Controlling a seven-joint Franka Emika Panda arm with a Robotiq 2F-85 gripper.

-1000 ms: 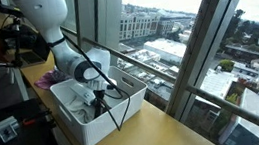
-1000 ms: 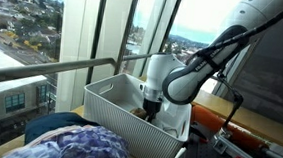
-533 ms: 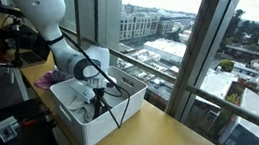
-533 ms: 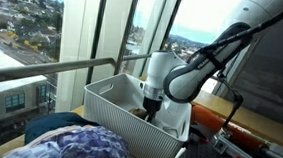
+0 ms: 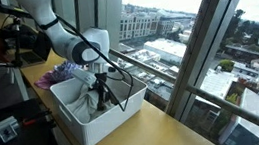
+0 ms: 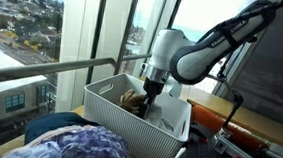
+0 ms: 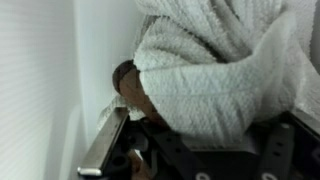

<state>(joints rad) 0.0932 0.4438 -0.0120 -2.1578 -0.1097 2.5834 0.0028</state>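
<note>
A: What is at the left?

B: A purple cloth point(image 5: 57, 72), just behind the bin point(image 5: 101, 127).

A: And where is the towel?

B: The towel point(image 5: 93, 97) is down inside the bin, below the gripper point(image 5: 98, 81). The jaws are clamped on its top; the wrist view shows it bunched there.

A: How will it handle?

B: Soft, light and limp, I think, and not fragile. A thick bunched fold gives the best hold; a thin edge may slip out.
</note>
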